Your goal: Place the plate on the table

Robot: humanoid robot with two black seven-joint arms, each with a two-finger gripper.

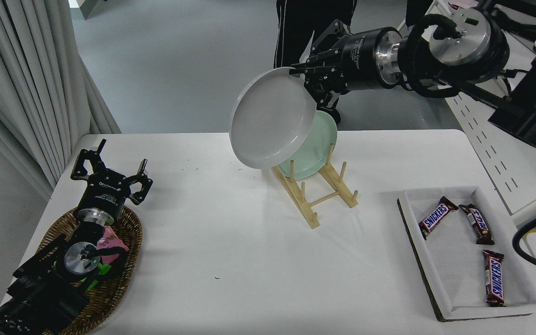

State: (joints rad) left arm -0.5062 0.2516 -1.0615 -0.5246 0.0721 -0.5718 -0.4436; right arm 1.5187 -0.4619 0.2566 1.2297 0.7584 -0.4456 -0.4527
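The pale grey-white plate (270, 118) hangs in the air above the far middle of the white table (231, 251), tilted, its face toward the camera. My right gripper (306, 77) is shut on the plate's upper right rim, well above the wooden plate rack (317, 193). The plate hides most of the rack's back; the yellow plate is hidden. The mint green plate (314, 149) stands in the rack behind it. My left gripper (110, 174) is parked, open and empty, at the lower left.
A wicker basket (119, 274) lies under the left arm. A white tray (440, 279) with three Snickers bars (435, 217) is at the right. A person (310, 28) in dark trousers stands at the far side. A white desk (491, 139) is at the right.
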